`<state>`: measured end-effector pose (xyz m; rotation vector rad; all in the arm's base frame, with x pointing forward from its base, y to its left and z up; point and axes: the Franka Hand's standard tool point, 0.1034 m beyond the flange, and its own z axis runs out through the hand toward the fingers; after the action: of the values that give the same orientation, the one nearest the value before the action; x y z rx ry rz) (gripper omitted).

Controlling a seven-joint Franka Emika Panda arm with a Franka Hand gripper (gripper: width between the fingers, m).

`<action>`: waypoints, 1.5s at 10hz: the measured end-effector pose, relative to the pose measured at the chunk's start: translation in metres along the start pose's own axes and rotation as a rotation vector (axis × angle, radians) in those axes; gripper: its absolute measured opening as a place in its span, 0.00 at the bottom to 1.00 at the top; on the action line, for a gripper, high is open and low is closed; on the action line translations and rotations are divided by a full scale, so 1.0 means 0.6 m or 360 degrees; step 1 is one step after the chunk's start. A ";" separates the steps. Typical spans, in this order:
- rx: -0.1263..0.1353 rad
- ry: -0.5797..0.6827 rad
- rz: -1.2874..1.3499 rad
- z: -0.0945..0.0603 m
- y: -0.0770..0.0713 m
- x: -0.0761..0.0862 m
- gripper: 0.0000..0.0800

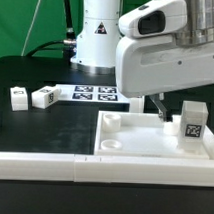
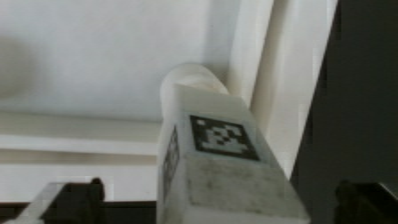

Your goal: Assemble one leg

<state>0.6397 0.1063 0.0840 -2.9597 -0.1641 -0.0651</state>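
One leg [image 1: 192, 128], a small white block with a black-and-white tag, stands upright in the near corner of the large white square part [image 1: 129, 144] at the exterior view's right. In the wrist view the leg [image 2: 217, 130] rises between my two dark fingertips [image 2: 75, 200], with a gap on each side. My gripper [image 1: 167, 109] is open just above the square part, close beside and behind the leg; it also shows in the wrist view [image 2: 222, 208]. Two more legs [image 1: 17, 95] [image 1: 42, 96] lie on the black table at the exterior view's left.
The marker board [image 1: 92, 93] lies flat at the back, in front of the arm's white base [image 1: 97, 45]. A long white rail [image 1: 48, 165] runs along the front edge, against the square part.
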 end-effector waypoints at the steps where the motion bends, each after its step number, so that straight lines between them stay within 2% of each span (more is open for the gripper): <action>1: 0.0000 0.0000 0.0000 0.000 0.000 0.000 0.66; 2: 0.0000 -0.0001 0.0000 0.000 0.000 0.000 0.49; 3: 0.0000 -0.0001 0.0000 0.000 0.000 0.000 0.49; 4: 0.0000 0.0001 0.0000 0.000 0.000 0.000 0.37; 8: -0.0008 0.0059 0.0063 0.001 -0.002 -0.001 0.37; 11: -0.0008 0.0196 0.0672 0.003 -0.009 -0.007 0.37; 13: 0.0005 0.0229 0.1146 0.004 -0.009 -0.007 0.37; 15: 0.0025 0.0231 0.1385 0.004 -0.008 -0.007 0.37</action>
<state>0.6352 0.1111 0.0823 -2.7194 1.1083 -0.1536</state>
